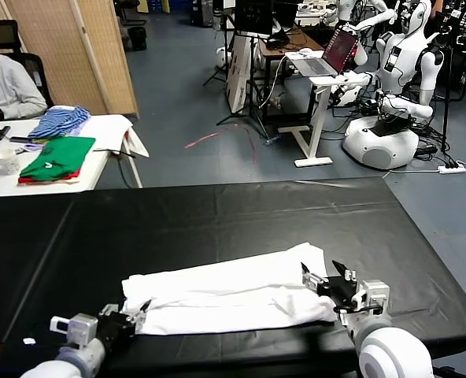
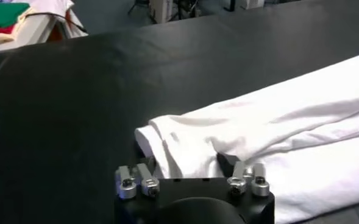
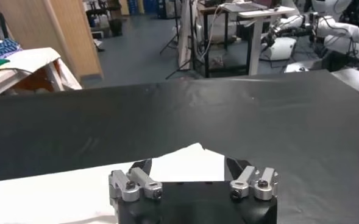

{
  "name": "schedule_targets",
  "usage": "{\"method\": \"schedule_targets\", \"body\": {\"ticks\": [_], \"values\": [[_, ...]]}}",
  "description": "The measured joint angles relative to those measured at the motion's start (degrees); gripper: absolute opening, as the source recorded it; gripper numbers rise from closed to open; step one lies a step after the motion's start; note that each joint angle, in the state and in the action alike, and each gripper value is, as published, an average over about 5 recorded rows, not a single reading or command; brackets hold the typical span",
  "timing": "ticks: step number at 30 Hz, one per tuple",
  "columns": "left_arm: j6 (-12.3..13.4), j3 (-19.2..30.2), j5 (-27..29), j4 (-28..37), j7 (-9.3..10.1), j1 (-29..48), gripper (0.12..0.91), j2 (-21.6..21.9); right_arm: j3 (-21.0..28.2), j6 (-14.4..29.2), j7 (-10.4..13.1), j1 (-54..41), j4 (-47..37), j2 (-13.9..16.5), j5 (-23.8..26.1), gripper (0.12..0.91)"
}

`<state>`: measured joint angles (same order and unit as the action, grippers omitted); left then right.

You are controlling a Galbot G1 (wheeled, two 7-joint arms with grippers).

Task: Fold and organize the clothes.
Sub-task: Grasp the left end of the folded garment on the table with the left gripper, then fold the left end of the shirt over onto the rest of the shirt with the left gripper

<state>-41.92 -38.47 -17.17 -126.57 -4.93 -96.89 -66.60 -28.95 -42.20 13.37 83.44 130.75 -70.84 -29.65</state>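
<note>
The white T-shirt lies folded into a long band across the near part of the black table; no print shows. My left gripper is at the band's left end. In the left wrist view the shirt has its end roll lying between the left gripper's jaws, which stand wide, with one dark fingertip against the fabric. My right gripper is open at the band's right end. In the right wrist view the shirt's pointed corner sits between the right gripper's fingers.
A white side table at the back left holds folded green and red garments and a blue-striped cloth; a seated person is beside it. Behind the black table are a laptop stand and other robots.
</note>
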Motion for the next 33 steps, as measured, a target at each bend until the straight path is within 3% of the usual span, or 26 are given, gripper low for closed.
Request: {"method": "schedule_targets", "body": {"ticks": [4, 14, 23, 27, 33], "values": [[-0.01, -0.02, 0.55, 0.12, -0.34, 0.09, 0.181, -0.28, 0.01, 0.00, 0.01, 0.04, 0.28, -0.02, -0.10, 0.907], [-0.45, -2.18, 3.41, 0.15, 0.08, 1.10, 0.181, 0.61, -0.58, 0.00, 0.12, 0.09, 1.08, -0.51, -0.76, 0.907], [-0.58, -8.13, 8.17, 0.58, 1.87, 0.52, 0.181, 3.95, -1.43, 0.00, 0.13, -0.28, 0.96, -1.77, -0.74, 0.907], [-0.51, -10.71, 7.71, -0.39, 2.24, 0.15, 0.181, 5.30, -2.12, 0.00, 0.13, 0.18, 1.11, -2.30, -0.59, 0.907], [-0.43, -11.26, 3.95, -5.12, 0.10, -0.32, 0.181, 6.71, -3.87, 0.00, 0.12, 1.86, 2.09, -3.20, -0.51, 0.907]]}}
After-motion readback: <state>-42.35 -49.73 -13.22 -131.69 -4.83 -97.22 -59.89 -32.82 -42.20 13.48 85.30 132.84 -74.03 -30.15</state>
